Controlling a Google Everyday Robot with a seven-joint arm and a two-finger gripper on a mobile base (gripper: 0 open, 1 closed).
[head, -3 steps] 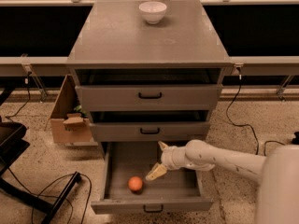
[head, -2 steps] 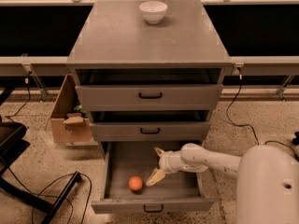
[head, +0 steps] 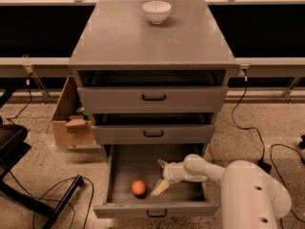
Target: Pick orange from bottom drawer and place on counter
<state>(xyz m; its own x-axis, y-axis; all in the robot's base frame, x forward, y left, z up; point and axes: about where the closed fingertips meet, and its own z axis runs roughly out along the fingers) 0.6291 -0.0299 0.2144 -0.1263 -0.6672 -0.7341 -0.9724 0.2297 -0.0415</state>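
Observation:
The orange (head: 138, 187) lies on the floor of the open bottom drawer (head: 125, 166), towards its front left. My gripper (head: 160, 177) is inside the drawer, just right of the orange and a little apart from it. Its fingers (head: 160, 188) are spread open with nothing between them and point left towards the fruit. The white arm reaches in from the lower right. The counter (head: 143, 37) is the grey cabinet top above.
A white bowl (head: 156, 11) stands at the back of the counter. The two upper drawers (head: 153, 98) stick out slightly. A cardboard box (head: 71, 120) sits on the floor left of the cabinet. Cables lie on the floor on both sides.
The gripper has moved well down inside the drawer, hardly any closer to the orange. The orange has not moved.

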